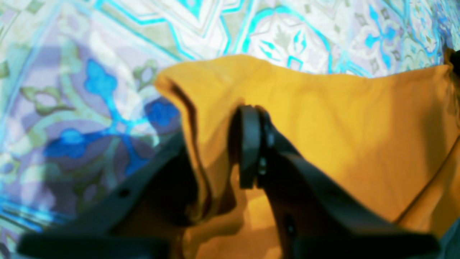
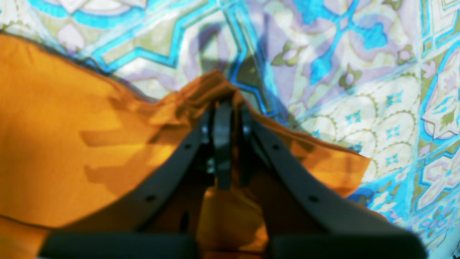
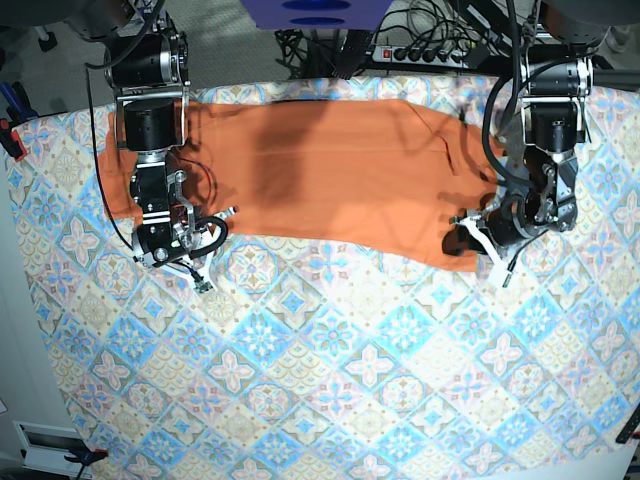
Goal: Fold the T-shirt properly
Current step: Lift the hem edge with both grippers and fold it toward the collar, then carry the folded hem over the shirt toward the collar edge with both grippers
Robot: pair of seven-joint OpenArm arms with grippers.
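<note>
The orange T-shirt (image 3: 330, 170) lies spread sideways across the far half of the table. My left gripper (image 3: 470, 245) is at its near right corner. In the left wrist view the left gripper (image 1: 212, 140) has a thick fold of the T-shirt (image 1: 341, 118) between its jaws, and the fabric drapes over one finger and hides its tip. My right gripper (image 3: 207, 238) is at the shirt's near left edge. In the right wrist view the right gripper (image 2: 222, 118) is shut, with a bunched peak of the T-shirt (image 2: 64, 136) pinched at its tips.
The blue-pink-cream tile-patterned cloth (image 3: 330, 380) covers the table and also shows in the left wrist view (image 1: 90, 90) and the right wrist view (image 2: 359, 90). A power strip with cables (image 3: 440, 50) lies behind the table's far edge. Both arm bases stand at the far corners.
</note>
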